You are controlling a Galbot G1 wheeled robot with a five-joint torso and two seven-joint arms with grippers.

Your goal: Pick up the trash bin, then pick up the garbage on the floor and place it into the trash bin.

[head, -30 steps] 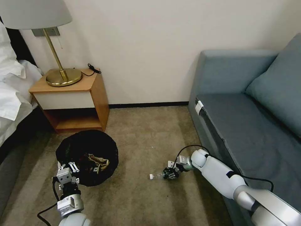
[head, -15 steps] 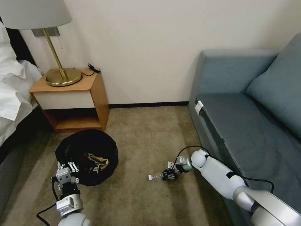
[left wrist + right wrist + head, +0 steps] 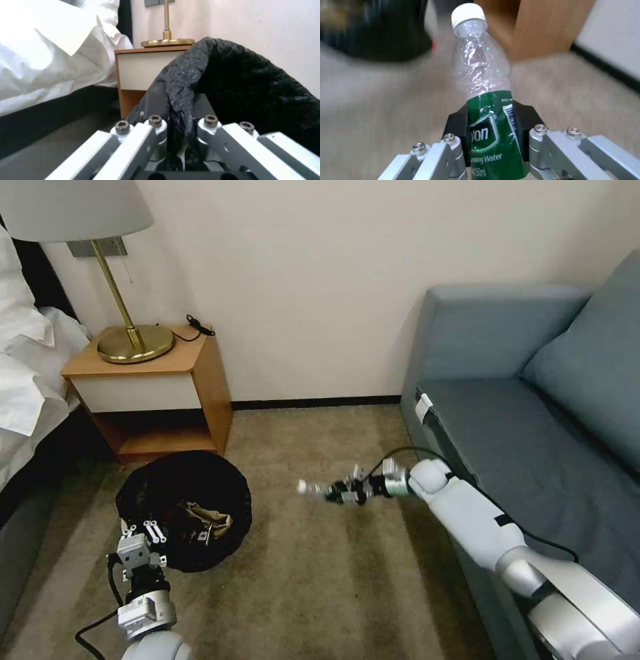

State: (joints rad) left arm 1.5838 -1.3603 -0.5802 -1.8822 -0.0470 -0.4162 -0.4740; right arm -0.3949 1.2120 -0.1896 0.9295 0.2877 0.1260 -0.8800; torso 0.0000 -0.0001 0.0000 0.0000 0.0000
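Right gripper: we see our right gripper (image 3: 345, 491) pinching the bottle (image 3: 320, 489) at its green label, its black pads pressed against both sides of the label in the right wrist view (image 3: 491, 140).
Bottle: we hold it clear of the carpet (image 3: 320, 593), lying roughly level, its white cap (image 3: 468, 13) pointing toward the trash bin side and away from the sofa (image 3: 533, 447). The upper part is clear and crinkled.
Left gripper: our left gripper (image 3: 148, 532) is closed on the near rim of the trash bin (image 3: 183, 507); in the left wrist view the black liner (image 3: 233, 82) is clamped between the two fingers (image 3: 156, 125).
Trash bin: we see it low at our left, in front of the nightstand (image 3: 157, 393), its inside lined with the crinkly black bag. We cannot tell whether it rests on the carpet or hangs just above it.
Garbage in the bin: a crumpled brown paper bag (image 3: 210, 517) lies inside, toward the near-right part of the liner.
Gap: the bottle and the bin are well apart, with bare carpet between them.
Surroundings: a brass lamp (image 3: 130, 340) stands on the nightstand, white bedding (image 3: 27, 373) is at far left, and the sofa runs along our right.
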